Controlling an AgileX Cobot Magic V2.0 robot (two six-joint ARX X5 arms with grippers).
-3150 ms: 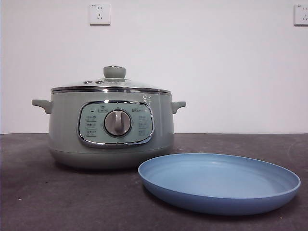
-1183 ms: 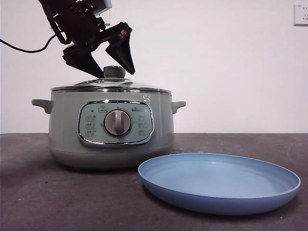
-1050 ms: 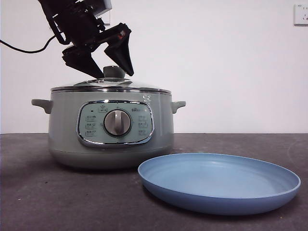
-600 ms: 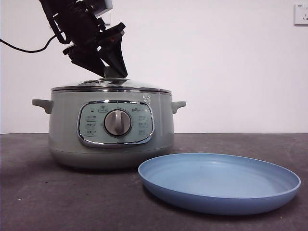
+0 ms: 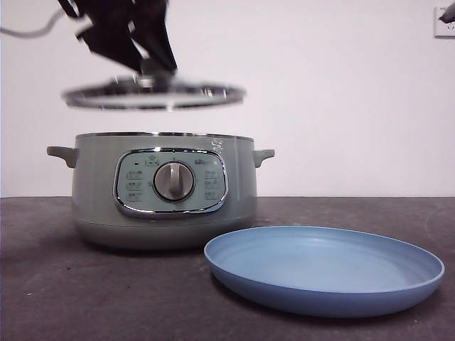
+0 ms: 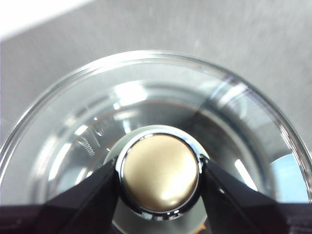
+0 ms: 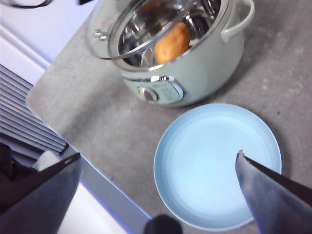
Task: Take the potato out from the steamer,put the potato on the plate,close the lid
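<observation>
My left gripper (image 6: 158,175) is shut on the knob (image 6: 160,173) of the glass lid (image 5: 153,94), and it holds the lid level in the air a short way above the steamer (image 5: 163,188). The steamer's mouth stands uncovered. Inside it, the right wrist view shows the orange-brown potato (image 7: 171,43) resting against the metal wall, partly seen through the raised lid (image 7: 146,29). The light-blue plate (image 5: 323,268) lies on the table in front of the steamer, to its right, with nothing on it. My right gripper (image 7: 156,187) hangs open high above the plate (image 7: 217,165).
The table top is dark grey. A white wall with two sockets stands behind it. The right wrist view shows the table's near edge (image 7: 97,180) and a ribbed grey panel beyond it. A black tip (image 5: 448,14) shows at the front view's top right corner.
The left gripper came down onto the lid's knob, shut on it, and has lifted the lid off the steamer. The steamer and plate have not moved.
</observation>
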